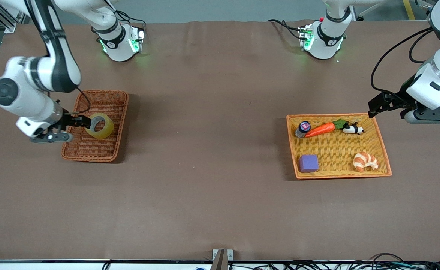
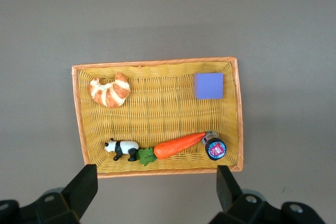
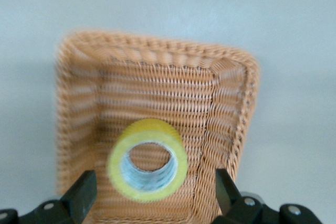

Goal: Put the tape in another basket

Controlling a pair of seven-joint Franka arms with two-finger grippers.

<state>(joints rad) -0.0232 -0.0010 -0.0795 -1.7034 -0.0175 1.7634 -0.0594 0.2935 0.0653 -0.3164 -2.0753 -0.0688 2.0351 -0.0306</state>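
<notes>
The tape [image 1: 101, 126], a translucent yellowish ring, sits in the reddish-brown wicker basket [image 1: 104, 93] at the right arm's end of the table. Its hole faces my right gripper [image 1: 78, 122]. That gripper is open and hovers over the basket's edge beside the tape. In the right wrist view the tape [image 3: 149, 129] lies between the spread fingers [image 3: 84, 190] without touching them, and the basket [image 3: 157, 51] fills the middle of the view. My left gripper [image 1: 378, 106] is open and empty, over the table beside the orange tray; it also shows in the left wrist view [image 2: 156, 182].
A shallow orange-yellow tray [image 1: 383, 144] at the left arm's end holds a carrot [image 1: 319, 129], a toy panda [image 1: 353, 129], a small capped bottle [image 1: 303, 128], a purple block [image 1: 309, 163] and a croissant [image 1: 365, 161]. Bare brown table lies between the two containers.
</notes>
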